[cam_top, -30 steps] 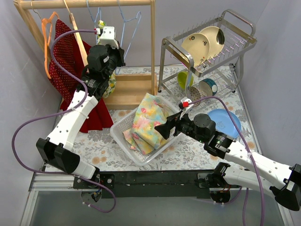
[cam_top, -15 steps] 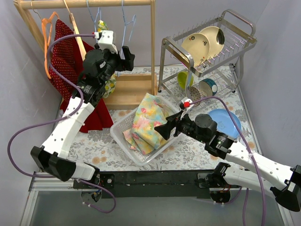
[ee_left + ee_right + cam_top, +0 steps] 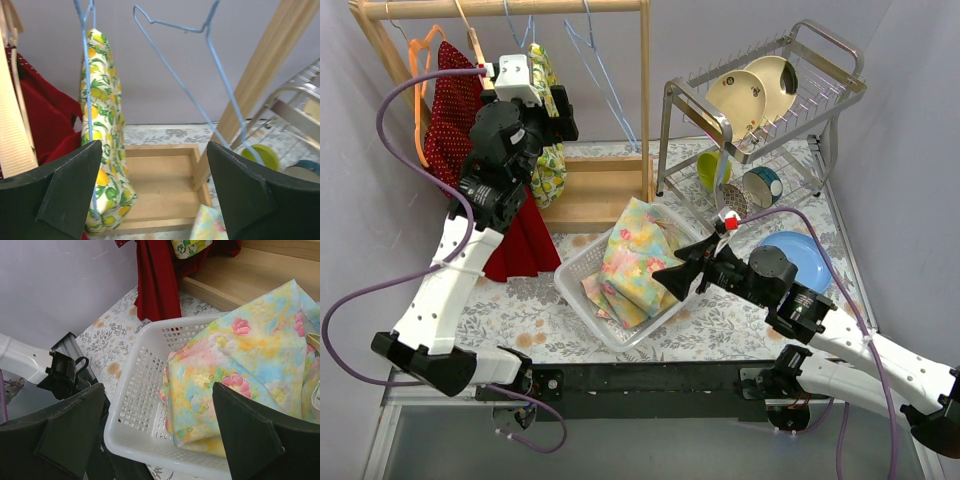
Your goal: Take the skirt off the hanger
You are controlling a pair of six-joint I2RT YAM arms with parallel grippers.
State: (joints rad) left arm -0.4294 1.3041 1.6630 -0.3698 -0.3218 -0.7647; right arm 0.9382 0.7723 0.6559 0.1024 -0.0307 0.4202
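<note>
Floral-print table (image 3: 535, 310), wooden rack base (image 3: 605, 190) at back left, white basket (image 3: 575, 275) at centre, dish rack (image 3: 667, 140) at back right, blue plate (image 3: 798, 248) just in front of it.

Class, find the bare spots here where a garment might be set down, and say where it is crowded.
Free: the wooden rack's base tray, right of the lemon-print skirt; the flowered tablecloth between the red dress and the white plastic basket. Crowded: the right side, with the metal dish rack and round blue plate.
</note>
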